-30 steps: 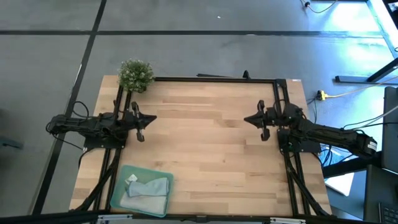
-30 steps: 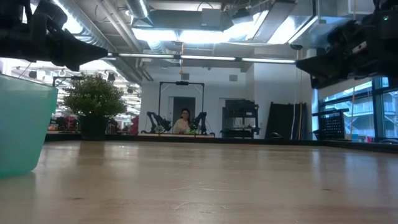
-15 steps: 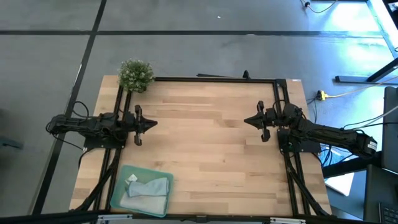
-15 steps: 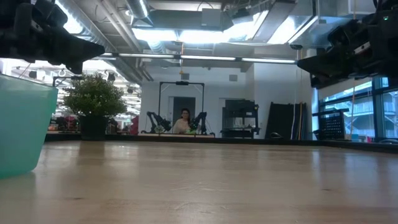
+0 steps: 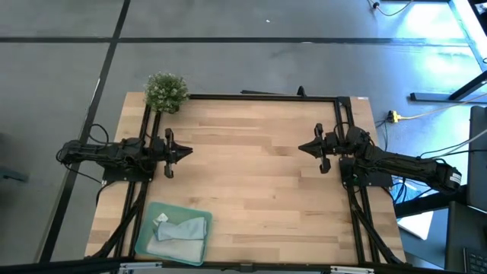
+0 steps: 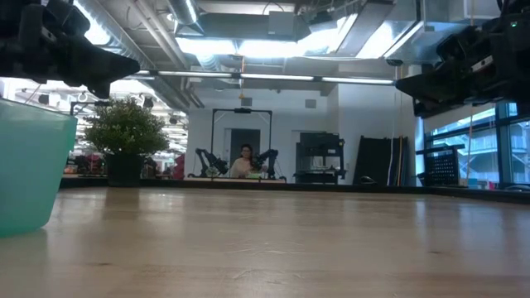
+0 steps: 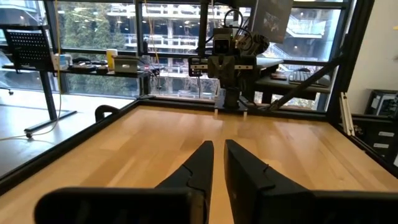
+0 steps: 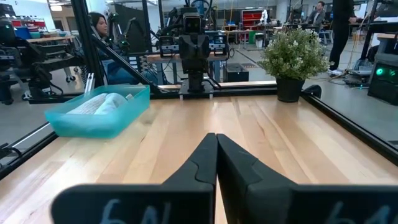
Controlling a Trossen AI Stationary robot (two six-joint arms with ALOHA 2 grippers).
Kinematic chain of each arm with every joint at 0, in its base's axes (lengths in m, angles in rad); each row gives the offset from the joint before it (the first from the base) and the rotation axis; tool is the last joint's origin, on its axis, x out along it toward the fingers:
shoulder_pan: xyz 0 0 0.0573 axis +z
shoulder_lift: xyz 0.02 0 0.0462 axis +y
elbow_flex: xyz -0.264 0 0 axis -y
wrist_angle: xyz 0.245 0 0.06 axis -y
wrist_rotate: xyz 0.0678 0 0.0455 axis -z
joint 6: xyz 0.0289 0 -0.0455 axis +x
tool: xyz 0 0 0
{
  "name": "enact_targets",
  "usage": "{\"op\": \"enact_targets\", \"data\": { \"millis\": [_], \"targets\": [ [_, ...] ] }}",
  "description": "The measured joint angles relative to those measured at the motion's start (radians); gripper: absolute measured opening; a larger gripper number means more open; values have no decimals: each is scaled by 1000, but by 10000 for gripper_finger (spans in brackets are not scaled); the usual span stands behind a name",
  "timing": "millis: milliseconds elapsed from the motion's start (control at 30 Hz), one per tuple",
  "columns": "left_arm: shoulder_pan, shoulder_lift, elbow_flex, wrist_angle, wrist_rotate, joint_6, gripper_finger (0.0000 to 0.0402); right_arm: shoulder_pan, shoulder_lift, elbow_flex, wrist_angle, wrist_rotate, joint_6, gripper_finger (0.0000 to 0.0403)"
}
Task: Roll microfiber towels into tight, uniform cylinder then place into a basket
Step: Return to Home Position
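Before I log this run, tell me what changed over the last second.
The left gripper shifted slightly and turned at the wrist, then held still. Nothing was grasped or let go. The right gripper, the basket with the towels in it and the plant stayed put.

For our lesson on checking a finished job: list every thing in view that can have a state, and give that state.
left gripper: open a crack, empty, above the table's left side.
right gripper: shut, empty, above the right side.
basket: upright on the table, holding both towels.
blue towel: lying in the basket.
grey towel: lying in the basket beside the blue one.
potted plant: upright at a table corner.
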Motion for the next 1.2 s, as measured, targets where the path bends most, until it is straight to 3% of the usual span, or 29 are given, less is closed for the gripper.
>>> {"op": "enact_targets", "data": {
  "millis": [867, 1200],
  "targets": [
    [0, 0, 0, 0, 0, 0, 1, 25, 0, 0, 0, 0, -1, 11],
    [0, 0, 0, 0, 0, 0, 18, 25, 0, 0, 0, 0, -1, 11]
  ]
}}
